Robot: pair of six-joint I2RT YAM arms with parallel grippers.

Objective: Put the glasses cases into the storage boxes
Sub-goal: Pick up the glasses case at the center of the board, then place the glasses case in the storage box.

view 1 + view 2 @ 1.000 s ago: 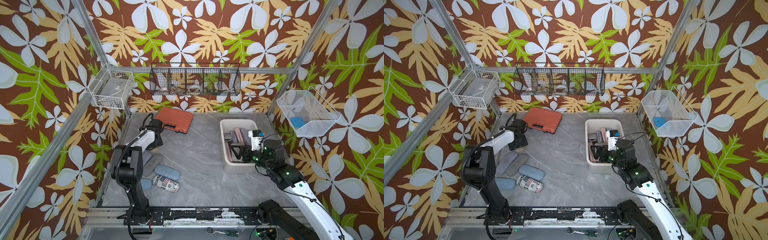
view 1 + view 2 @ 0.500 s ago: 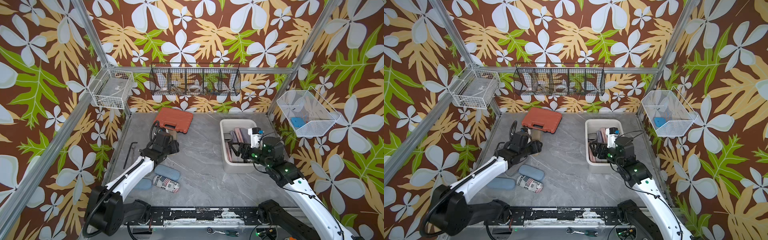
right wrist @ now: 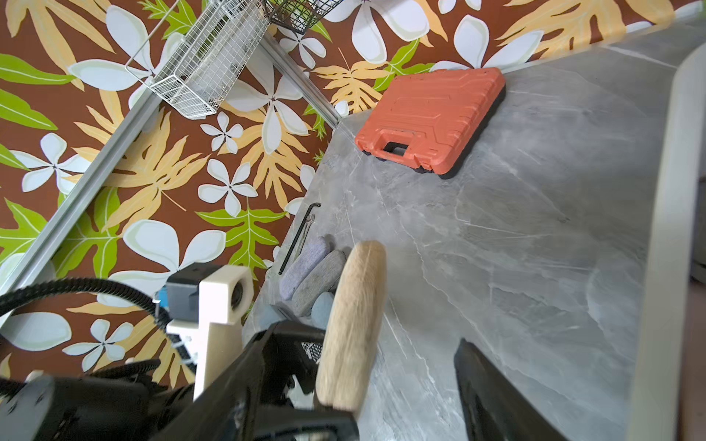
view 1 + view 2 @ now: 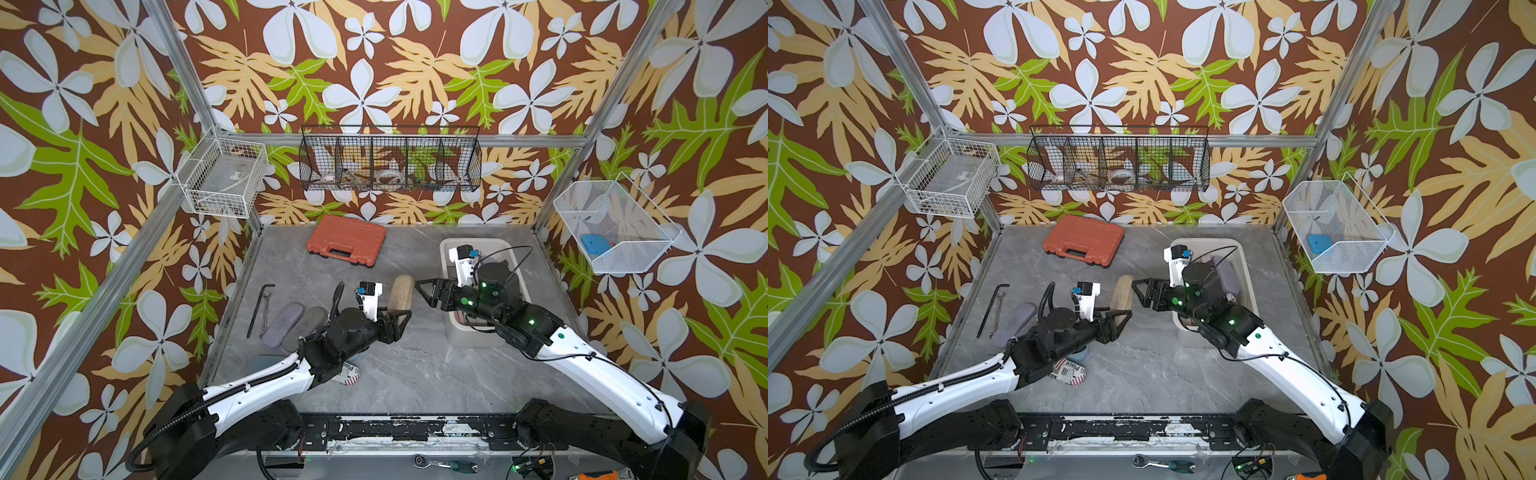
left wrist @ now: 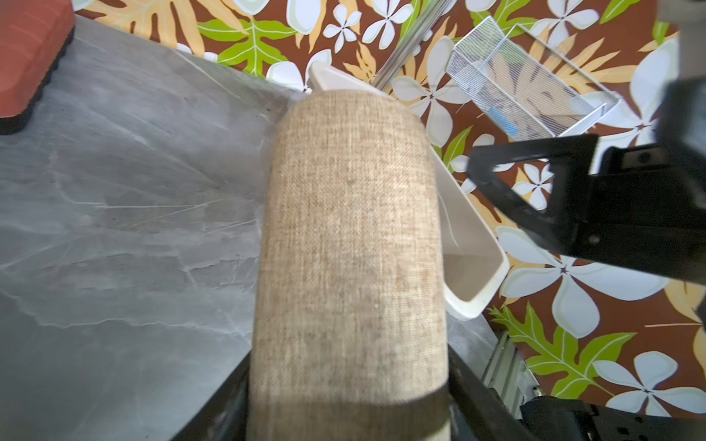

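**Ben:** Left wrist view has a tan woven case [image 5: 349, 248] in the middle. Who has it?

**Mia:** The left gripper [image 4: 398, 316] does. Its jaws pinch the near end. The rest pokes out ahead of it, up off the table [image 4: 415, 374].

**Ben:** And the right gripper [image 4: 426, 293]?

**Mia:** Wide open, with nothing in it. It points at the case from close beside it. I can't see it touching.

**Ben:** Where's the storage box [image 4: 467, 340]?

**Mia:** Right behind the right gripper, with some cases inside.

**Ben:** So it's a pass?

**Mia:** I think so. The right one should close on the free end, away from where the left one holds. The left should let go only after that, or the case may drop.

**Ben:** Any more to do?

**Mia:** Two felt cases [image 4: 284, 320] lie on the table behind the left gripper, and a printed case [image 4: 348, 374] peeks out under its arm.
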